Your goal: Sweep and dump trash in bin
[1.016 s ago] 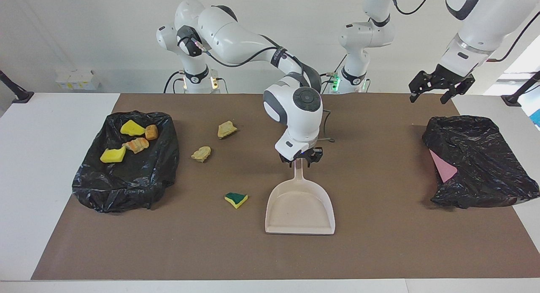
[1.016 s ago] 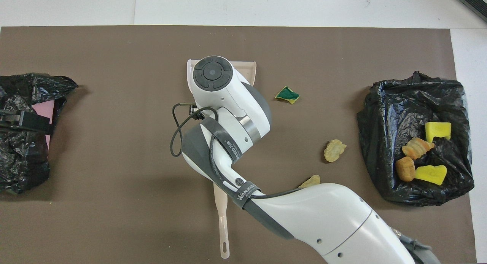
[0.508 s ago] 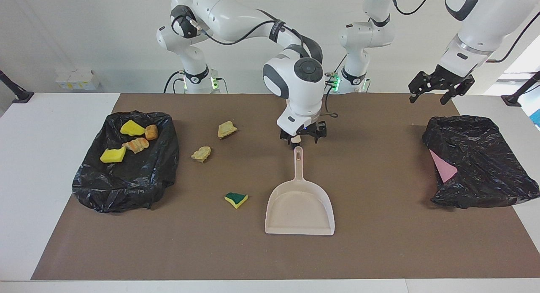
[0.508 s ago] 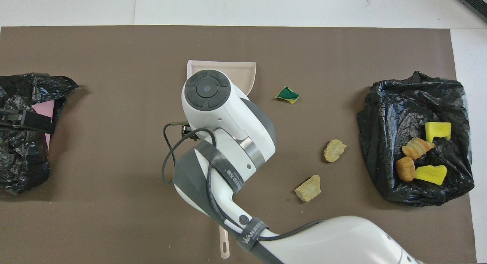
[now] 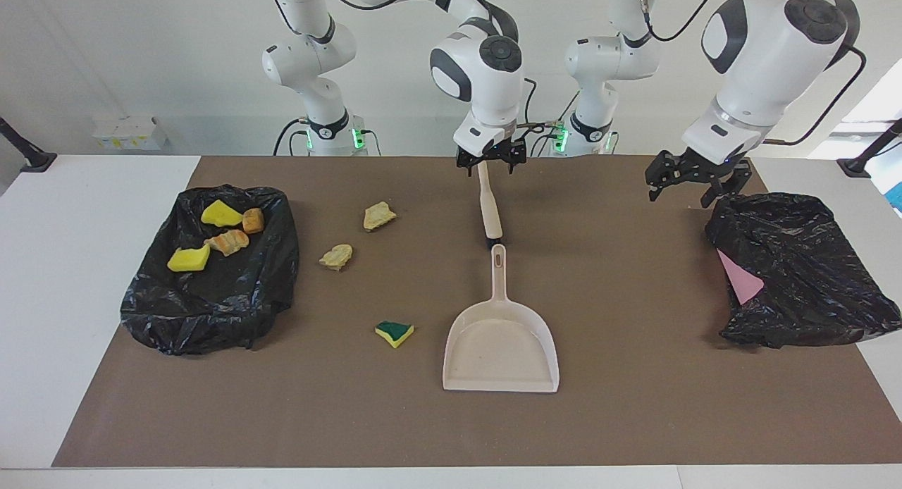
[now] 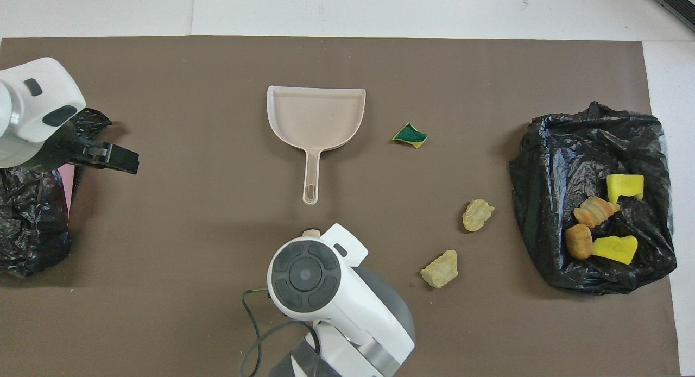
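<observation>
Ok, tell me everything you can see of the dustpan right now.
The dustpan is beige, plastic by the look of it, with a shallow flat-bottomed tray, raised side and back walls, and a slim handle ending in a hanging slot. It lies flat on the brown mat mid-table, handle pointing toward the robots, open mouth away from them. The tray looks empty. Nothing grips it; the brush's bristle head lies just short of the dustpan handle's end. The green-and-yellow sponge wedge lies beside it, apart, toward the right arm's end.
</observation>
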You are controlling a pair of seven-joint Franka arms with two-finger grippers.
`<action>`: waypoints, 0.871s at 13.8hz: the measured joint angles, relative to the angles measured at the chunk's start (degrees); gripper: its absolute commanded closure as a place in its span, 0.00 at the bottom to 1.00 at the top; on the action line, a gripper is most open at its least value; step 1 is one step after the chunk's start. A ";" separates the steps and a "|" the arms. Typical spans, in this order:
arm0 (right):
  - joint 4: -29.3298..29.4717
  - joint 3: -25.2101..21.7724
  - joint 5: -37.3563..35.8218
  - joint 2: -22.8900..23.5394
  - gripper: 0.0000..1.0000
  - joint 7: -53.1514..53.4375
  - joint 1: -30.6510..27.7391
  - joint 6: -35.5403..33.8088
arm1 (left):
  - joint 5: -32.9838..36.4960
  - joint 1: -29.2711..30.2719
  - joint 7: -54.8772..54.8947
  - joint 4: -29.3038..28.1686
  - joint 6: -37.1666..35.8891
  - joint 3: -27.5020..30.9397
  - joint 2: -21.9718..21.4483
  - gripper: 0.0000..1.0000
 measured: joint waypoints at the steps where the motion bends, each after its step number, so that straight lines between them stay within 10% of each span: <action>1: -4.21 0.01 0.25 -0.90 0.00 0.09 1.25 3.50 | 0.00 -0.82 0.00 -0.18 0.82 -0.02 0.58 0.00; 12: -14.86 -0.25 0.79 -2.02 0.35 4.14 7.53 13.52 | -0.02 -15.22 -11.10 -0.40 10.99 -0.52 9.86 0.00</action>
